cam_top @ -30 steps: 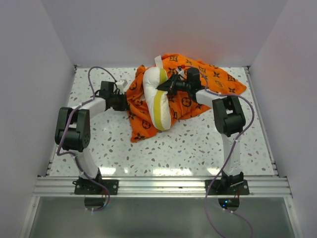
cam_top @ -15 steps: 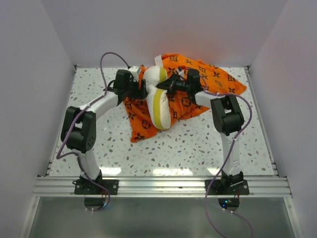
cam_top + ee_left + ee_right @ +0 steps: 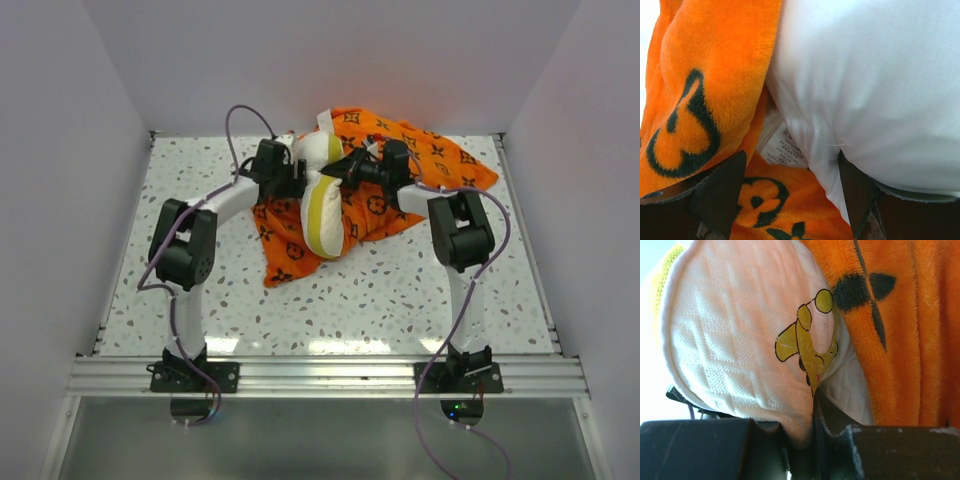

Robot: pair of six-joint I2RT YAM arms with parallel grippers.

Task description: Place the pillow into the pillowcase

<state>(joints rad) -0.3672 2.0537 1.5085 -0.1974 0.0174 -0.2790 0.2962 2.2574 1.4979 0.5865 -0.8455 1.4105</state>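
— Where do my arms stand?
— Your left arm point(image 3: 185, 245) rises from its base to a bent elbow. From there the forearm reaches forward and to the right over the table point(image 3: 400, 290), to the left side of the pillow point(image 3: 320, 205). Your right arm point(image 3: 460, 230) stands up from its base, folds at the elbow and runs left and away. The two wrists face each other across the pillow's upper end.
— And the grippers?
— Your left gripper point(image 3: 790, 167) has its jaws spread wide. Between them you see the pillow's smooth white cloth on the right and a fold of the pillowcase point(image 3: 430, 155) on the left. A small care label point(image 3: 782, 147) sits in the gap, and neither finger is clamped on anything. Your right gripper point(image 3: 812, 427) is closed tight on a pinch of the pillow's textured cloth, just below a yellow cartoon print point(image 3: 810, 345).
— Where is the pillow?
— It stands on edge at the far middle of the table, bowed, with its yellow band point(image 3: 318, 215) turned up. It rests on the crumpled pillowcase, which spreads from under it toward the far right corner. Most of the pillow is outside the orange cloth. Whether its far end is inside the opening, you cannot tell from these views.
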